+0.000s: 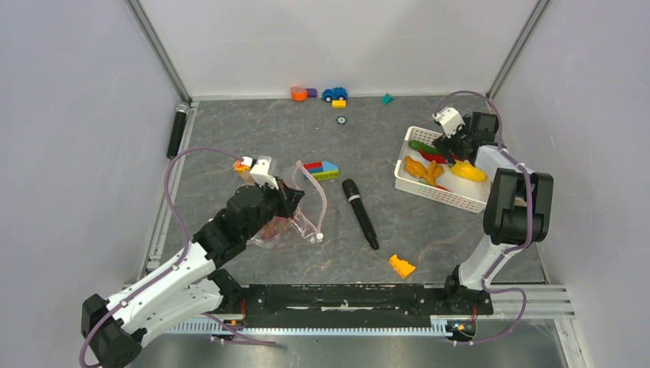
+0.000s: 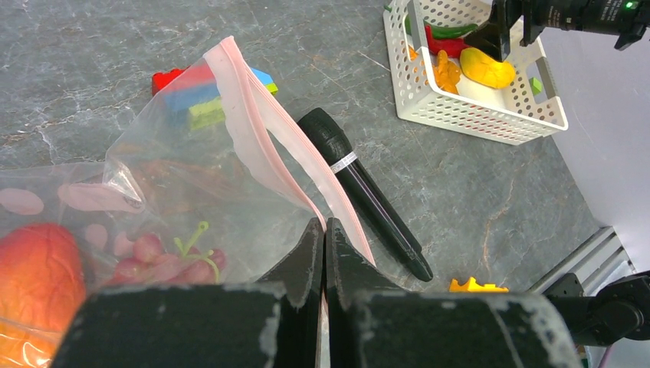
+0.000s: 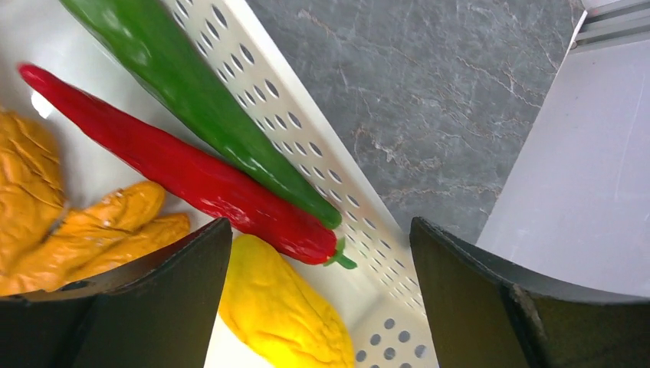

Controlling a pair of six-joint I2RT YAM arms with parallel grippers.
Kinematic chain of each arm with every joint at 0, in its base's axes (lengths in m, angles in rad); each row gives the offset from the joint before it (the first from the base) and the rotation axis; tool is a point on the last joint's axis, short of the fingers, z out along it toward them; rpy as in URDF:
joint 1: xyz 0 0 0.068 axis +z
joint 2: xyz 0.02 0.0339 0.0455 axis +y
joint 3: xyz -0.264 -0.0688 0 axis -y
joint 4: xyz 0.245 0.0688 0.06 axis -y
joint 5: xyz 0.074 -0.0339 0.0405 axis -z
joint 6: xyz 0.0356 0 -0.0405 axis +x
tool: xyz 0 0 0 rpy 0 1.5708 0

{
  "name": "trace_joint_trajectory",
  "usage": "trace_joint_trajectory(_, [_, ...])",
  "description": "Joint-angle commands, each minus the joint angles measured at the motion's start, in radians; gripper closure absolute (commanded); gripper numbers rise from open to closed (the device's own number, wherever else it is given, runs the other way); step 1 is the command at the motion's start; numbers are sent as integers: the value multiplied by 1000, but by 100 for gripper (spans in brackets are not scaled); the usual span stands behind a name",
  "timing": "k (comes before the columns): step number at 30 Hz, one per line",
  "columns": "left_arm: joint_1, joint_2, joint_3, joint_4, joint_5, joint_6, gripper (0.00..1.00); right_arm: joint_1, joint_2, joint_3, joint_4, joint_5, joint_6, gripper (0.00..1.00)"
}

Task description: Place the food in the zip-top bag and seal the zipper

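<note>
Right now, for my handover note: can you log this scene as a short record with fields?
left hand: shut on the edge of the bag, holding its mouth up
right hand: open over the basket, holding nothing
in bag: orange-red fruit, grapes
zipper: unsealed
in basket: green pepper, red chili, yellow fruit, orange piece
nearby: microphone beside bag

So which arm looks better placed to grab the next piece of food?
Right: the right pincer hangs open over the basket, just above the red chili and yellow fruit; the left pincer is shut on the bag.
</note>
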Motion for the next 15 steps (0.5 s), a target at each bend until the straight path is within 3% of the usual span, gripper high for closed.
trace_joint_trajectory(1, [-3,4,10,17,-27,45,98,-10,59,41,-189,56,-135,11])
trace_joint_trajectory(7, [-3,20,13,18,-27,49,98,-12,93,86,-254,75,-151,20])
trace_joint_trajectory(15, [-3,25,15,19,-33,51,98,-11,-131,-43,2,89,-111,12])
